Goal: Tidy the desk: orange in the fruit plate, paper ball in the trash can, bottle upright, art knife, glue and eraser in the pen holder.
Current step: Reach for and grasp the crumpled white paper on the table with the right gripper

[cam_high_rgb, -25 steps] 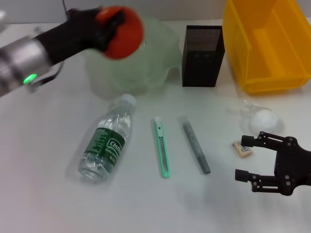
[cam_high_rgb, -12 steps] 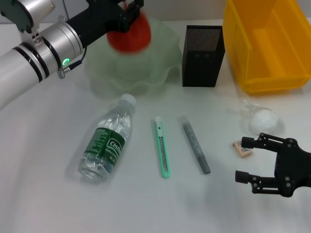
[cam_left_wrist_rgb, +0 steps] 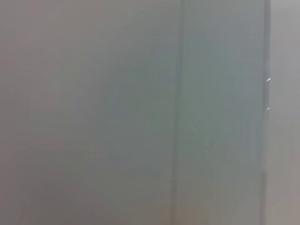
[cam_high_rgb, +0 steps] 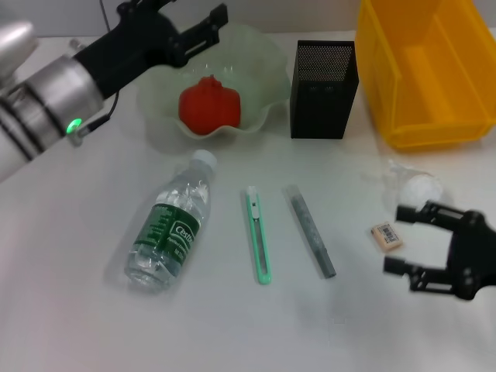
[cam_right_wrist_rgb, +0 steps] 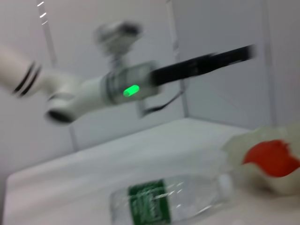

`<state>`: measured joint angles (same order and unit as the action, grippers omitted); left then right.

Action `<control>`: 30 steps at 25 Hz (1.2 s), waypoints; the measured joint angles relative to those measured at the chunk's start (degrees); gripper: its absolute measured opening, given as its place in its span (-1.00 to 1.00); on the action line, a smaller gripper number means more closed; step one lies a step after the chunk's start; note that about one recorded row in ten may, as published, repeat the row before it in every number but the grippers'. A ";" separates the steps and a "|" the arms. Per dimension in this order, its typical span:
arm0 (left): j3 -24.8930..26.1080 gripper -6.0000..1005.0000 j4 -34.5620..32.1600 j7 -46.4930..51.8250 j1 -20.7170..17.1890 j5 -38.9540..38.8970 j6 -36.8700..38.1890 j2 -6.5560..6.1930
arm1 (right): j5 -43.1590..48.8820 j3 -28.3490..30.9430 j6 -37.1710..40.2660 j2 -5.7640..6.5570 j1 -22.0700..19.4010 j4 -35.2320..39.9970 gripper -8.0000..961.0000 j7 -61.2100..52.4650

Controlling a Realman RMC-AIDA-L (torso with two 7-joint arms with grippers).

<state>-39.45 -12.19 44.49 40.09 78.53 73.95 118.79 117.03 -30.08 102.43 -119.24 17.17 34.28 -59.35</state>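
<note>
Orange [cam_high_rgb: 209, 107] sits in the plate [cam_high_rgb: 267, 70]; left gripper [cam_high_rgb: 190, 27] open, empty; right gripper [cam_high_rgb: 434, 242], open at four o'clock, risks nudging the eraser [cam_high_rgb: 387, 235].

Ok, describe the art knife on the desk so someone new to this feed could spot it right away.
Start at the black mesh pen holder at the back of the desk, then come toward the robot to two slim things lying side by side. The art knife is the mint-green one on the left, nearer the lying water bottle. Its neighbour, the glue stick, is a grey-green round rod, while the knife is flat.
</note>
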 joint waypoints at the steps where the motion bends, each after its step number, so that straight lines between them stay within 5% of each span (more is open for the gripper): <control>1: -0.72 0.54 -0.25 -0.07 -1.37 0.04 2.41 -0.13 | -0.01 1.46 0.36 0.01 0.04 0.31 0.59 -0.94; 2: -4.02 0.55 -2.02 -0.29 -5.14 0.07 6.61 -0.23 | -0.06 3.77 1.60 0.11 0.27 2.33 0.59 -4.67; 6: -10.29 0.61 -5.46 -0.34 -10.54 0.10 10.30 -0.07 | -0.08 4.67 4.98 0.28 0.63 8.94 0.58 -13.70; 9: -18.48 0.65 -8.67 0.12 -16.47 0.14 12.10 -0.24 | 0.43 3.78 9.52 0.20 1.26 25.61 0.58 -29.53; 10: -18.48 0.66 -8.67 0.12 -16.47 0.14 12.10 -0.24 | 0.43 3.78 9.52 0.20 1.26 25.61 0.58 -29.53; 14: -22.38 0.69 -10.83 0.73 -20.14 0.13 12.66 -0.28 | 9.46 -3.75 9.64 0.69 3.95 48.17 0.57 -54.55; 18: -24.18 0.69 -10.83 2.44 -20.13 0.13 12.68 -0.43 | 22.23 -10.05 9.08 0.83 7.50 57.38 0.56 -67.13; 23: -25.35 0.69 -10.85 3.74 -19.68 0.15 12.18 -0.46 | 33.44 -15.64 7.50 0.09 12.32 57.18 0.56 -76.22; 30: -26.60 0.69 -11.28 4.41 -19.47 0.20 10.01 -0.47 | 36.12 -24.17 -4.89 -0.04 12.51 46.74 0.55 -80.97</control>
<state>-66.05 -23.47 48.90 20.62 78.73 83.96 118.32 153.15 -54.25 97.54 -119.28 29.68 81.03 -140.32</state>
